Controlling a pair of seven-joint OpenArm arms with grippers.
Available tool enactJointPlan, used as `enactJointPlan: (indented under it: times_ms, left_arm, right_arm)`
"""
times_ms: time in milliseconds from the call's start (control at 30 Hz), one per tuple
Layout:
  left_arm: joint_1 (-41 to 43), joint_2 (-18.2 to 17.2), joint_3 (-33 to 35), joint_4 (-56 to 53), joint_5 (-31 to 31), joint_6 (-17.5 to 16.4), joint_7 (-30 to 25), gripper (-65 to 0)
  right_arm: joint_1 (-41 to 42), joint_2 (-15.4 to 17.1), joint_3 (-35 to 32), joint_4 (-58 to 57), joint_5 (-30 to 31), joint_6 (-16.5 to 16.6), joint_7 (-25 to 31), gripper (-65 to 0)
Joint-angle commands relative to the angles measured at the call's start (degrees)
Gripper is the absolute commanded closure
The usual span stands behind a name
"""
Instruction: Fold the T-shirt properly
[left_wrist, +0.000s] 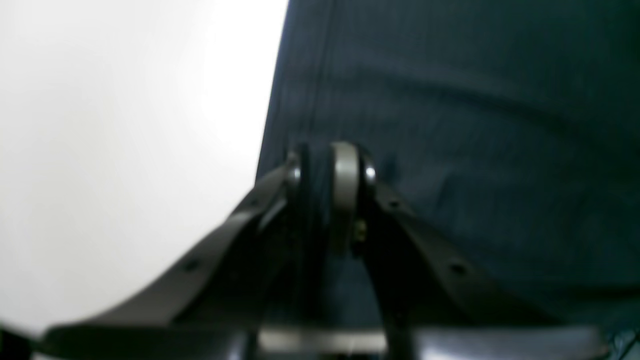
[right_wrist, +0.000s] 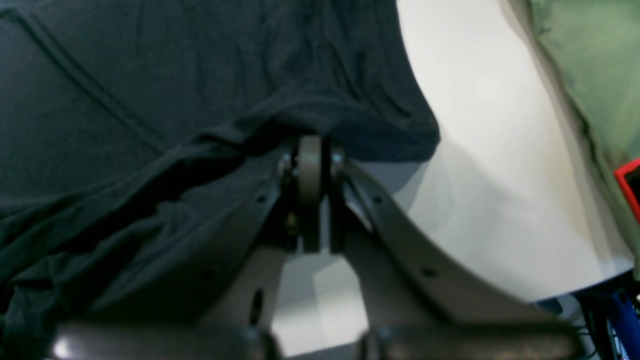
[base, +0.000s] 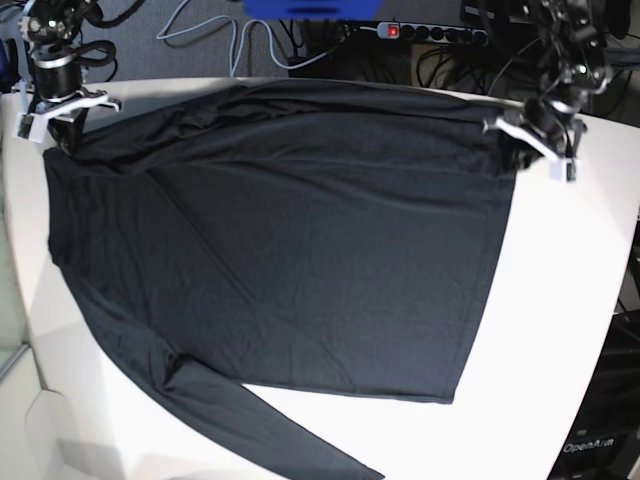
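Observation:
The black T-shirt (base: 290, 240) lies spread on the white table (base: 560, 330), with one long sleeve (base: 250, 420) running toward the near edge. My left gripper (base: 535, 140) is at the shirt's far right corner. In the left wrist view the gripper (left_wrist: 330, 170) is shut with nothing pinched between its pads. My right gripper (base: 55, 110) is at the far left corner. In the right wrist view the gripper (right_wrist: 310, 160) is shut at a raised fold of the shirt (right_wrist: 175, 100). A fold line runs along the far edge between the two grippers.
A power strip (base: 430, 32) and cables lie behind the table. A green cloth (right_wrist: 590, 60) and a red object (right_wrist: 630, 185) show beyond the table's edge in the right wrist view. Bare white table (left_wrist: 125, 150) lies beside the shirt.

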Motion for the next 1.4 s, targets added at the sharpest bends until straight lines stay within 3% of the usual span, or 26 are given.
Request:
enactJointPlan:
  times_ms: [0,233,400,467,600,1100,1167,1367]
  left_arm:
    - [0.48,-0.51,-0.23,0.63,-0.63,-0.46,-0.98,-7.1]
    - [3.03,-0.07,-5.76,0.81,-0.81,-0.63,-1.07,-9.6]
    - [2.85,1.07,-9.54,0.54,-0.63,-5.12,-1.07,-31.6]
    - [2.68,2.21,-11.04,0.54,-0.28,-7.23,-1.07,-35.8]
    - [2.59,2.65,-11.21,0.54,-0.37,-9.51,-1.07,-36.2]
    - [-0.31,2.48,-10.95,-9.74,-0.37,-9.6,-0.89,-36.5]
    - [-0.14,2.48,-9.9,-10.01,-0.28,-10.88,-0.89,-36.3]
    - [-0.58,2.48,-8.31,-10.09,-0.19,-10.88,7.11,-36.2]
  right_arm:
    - [-0.1,0.56,0.22,1.05,0.61,0.16,1.53,-0.4]
    - [-0.1,0.56,0.04,1.05,0.61,0.16,1.53,-0.7]
    - [-0.1,0.56,-0.05,1.05,0.61,0.16,1.53,-0.6]
    - [-0.1,0.56,-0.05,1.05,0.61,0.16,1.53,-0.6]
    - [-0.1,0.56,-0.05,1.05,0.61,0.16,1.53,-0.6]
    - [-0.45,0.56,-0.05,1.05,0.61,0.16,1.53,-0.6]
    - [-0.45,0.56,-0.05,1.05,0.61,0.16,1.53,-0.6]
    - [-0.37,0.56,-0.05,1.05,0.61,0.16,1.53,-0.6]
